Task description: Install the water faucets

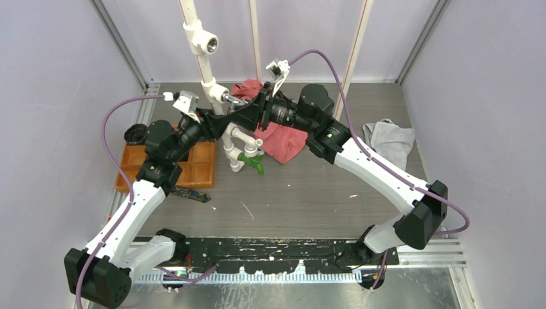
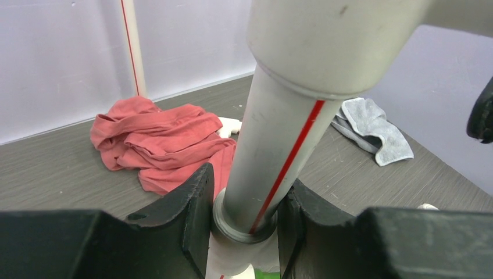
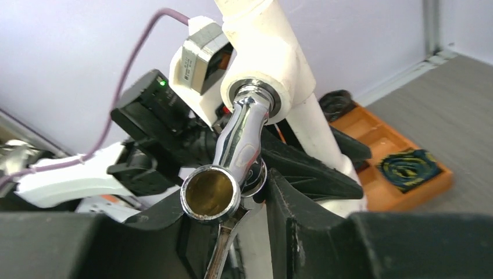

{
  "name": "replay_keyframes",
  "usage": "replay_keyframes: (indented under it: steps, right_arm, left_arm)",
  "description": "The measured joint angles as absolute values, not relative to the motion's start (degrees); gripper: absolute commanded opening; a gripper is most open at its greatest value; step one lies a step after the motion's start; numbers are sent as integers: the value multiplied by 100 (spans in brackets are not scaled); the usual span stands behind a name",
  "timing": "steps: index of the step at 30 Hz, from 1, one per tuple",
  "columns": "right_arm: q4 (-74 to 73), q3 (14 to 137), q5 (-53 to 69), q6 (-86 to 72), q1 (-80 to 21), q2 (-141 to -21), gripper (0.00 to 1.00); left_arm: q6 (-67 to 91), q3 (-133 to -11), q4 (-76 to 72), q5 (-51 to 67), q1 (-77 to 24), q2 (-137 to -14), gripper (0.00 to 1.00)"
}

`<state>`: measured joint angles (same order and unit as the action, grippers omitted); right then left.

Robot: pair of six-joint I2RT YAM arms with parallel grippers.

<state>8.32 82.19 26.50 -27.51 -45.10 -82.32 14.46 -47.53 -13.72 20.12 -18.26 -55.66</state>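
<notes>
A white pipe (image 1: 205,67) stands upright near the middle of the table and carries tee fittings. The silver faucet (image 1: 233,98) sticks out of its middle tee (image 1: 216,92). In the right wrist view the faucet (image 3: 235,145) is seated in that tee (image 3: 264,64), spout mouth toward the camera. My right gripper (image 1: 250,111) (image 3: 232,203) is shut on it, a finger on each side. My left gripper (image 1: 214,121) (image 2: 244,218) is shut on the pipe (image 2: 273,157) just above a lower joint. A green tap (image 1: 252,161) sits on the pipe's lowest fitting.
A red cloth (image 1: 283,138) (image 2: 163,136) lies behind the pipe. A grey cloth (image 1: 389,138) (image 2: 372,131) lies at the right. An orange tray (image 1: 199,164) (image 3: 395,168) sits at the left, with a black roll (image 1: 136,134) beside it. Walls enclose the table.
</notes>
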Motion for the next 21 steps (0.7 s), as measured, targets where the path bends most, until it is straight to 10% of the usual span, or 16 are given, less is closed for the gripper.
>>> replay_keyframes:
  steps: [7,21]
  right_arm:
    - [1813,7966,3159,-4093,-4375,-8346,83]
    - [770,7822,2318,-1734,-4386,-6748,100]
  left_arm:
    - [1557,-4742,-1391,2029,-1824,-5575,0]
    - [1557,-4731,-1426,2084,-1826,-5581,0]
